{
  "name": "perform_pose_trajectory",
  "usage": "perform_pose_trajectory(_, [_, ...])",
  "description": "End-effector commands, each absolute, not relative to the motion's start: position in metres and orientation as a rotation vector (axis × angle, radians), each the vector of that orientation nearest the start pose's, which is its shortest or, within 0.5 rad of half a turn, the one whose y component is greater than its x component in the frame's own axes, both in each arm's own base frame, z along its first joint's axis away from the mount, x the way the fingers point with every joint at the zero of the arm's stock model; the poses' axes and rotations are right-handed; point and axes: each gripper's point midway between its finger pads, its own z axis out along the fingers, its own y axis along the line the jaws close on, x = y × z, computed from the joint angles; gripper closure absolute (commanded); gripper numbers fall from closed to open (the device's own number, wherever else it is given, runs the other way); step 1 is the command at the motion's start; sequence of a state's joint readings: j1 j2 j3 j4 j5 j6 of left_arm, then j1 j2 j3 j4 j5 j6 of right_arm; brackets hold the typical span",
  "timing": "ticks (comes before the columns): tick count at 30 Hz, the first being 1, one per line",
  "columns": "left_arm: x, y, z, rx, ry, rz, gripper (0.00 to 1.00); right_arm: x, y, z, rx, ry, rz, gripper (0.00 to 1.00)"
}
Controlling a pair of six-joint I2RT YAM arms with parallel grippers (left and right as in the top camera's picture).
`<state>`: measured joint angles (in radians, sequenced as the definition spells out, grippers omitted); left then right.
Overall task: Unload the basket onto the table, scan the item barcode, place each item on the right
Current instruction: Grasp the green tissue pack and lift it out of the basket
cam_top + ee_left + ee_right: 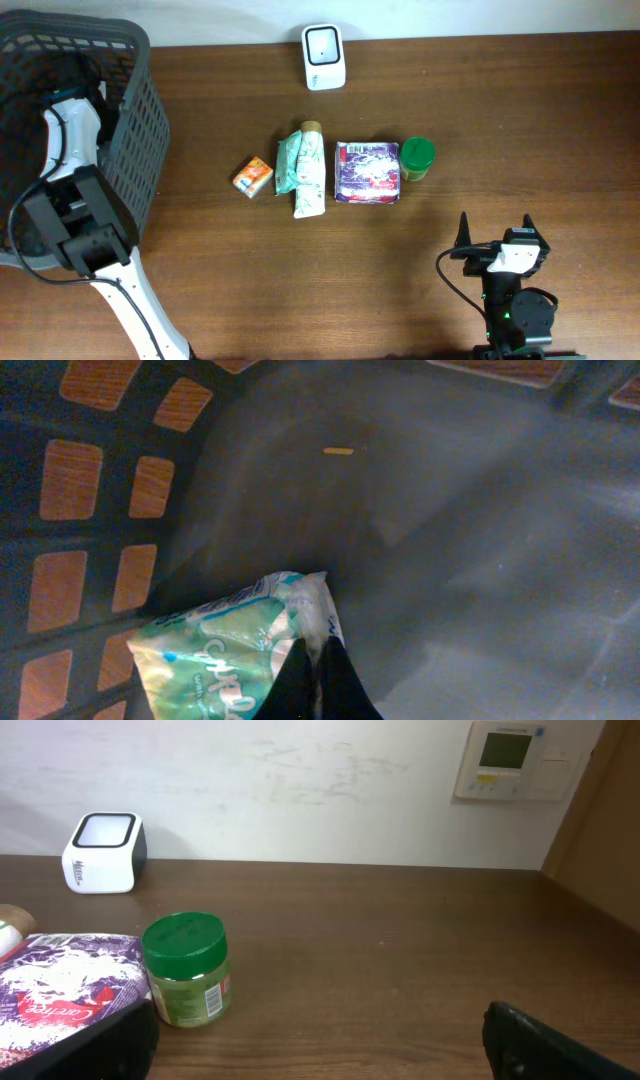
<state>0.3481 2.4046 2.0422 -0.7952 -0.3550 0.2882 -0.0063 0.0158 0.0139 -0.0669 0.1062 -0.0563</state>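
SETTING: mock shop checkout, indoor room | EVIDENCE: white boxy barcode scanner (324, 43) on brown wooden table (520, 110); dark grey plastic mesh basket (140, 120) holding green-and-white plastic packet (230, 650); green-lidded grocery jar (186, 968) | WALL: beige control panel (515, 758)

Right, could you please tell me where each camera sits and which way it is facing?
Overhead: fixed above the table, looking straight down; the left arm, dipped into the basket, and the right arm both show.
Left wrist: inside the basket, looking at its floor; the left fingers are closed on a green-and-white packet.
Right wrist: low over the table, facing the back wall; the right fingers stand wide apart at the bottom corners.
Shared: overhead and right wrist both show the white scanner, green-lidded jar and purple packet.
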Motion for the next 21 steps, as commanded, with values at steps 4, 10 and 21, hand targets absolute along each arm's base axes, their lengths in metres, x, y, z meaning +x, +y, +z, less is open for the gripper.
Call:
perform_pose_trajectory(4, [0.503, 0.258, 0.156, -0.520, 2.510, 0.620, 1.00, 0.245, -0.022, 0.157, 0.048, 1.648, -0.142, 0.02])
perform_pose_trajectory(10, [0.477, 0.195, 0.331, -0.473, 2.171, 0.237, 1.00, 0.245, -0.022, 0.157, 0.048, 1.648, -0.142, 0.02])
perform_pose_trajectory(21, [0.377, -0.038, 0.449, 0.046, 2.043, -0.823, 1.00, 0.245, -0.022, 0.156, 0.048, 1.648, -0.142, 0.02])
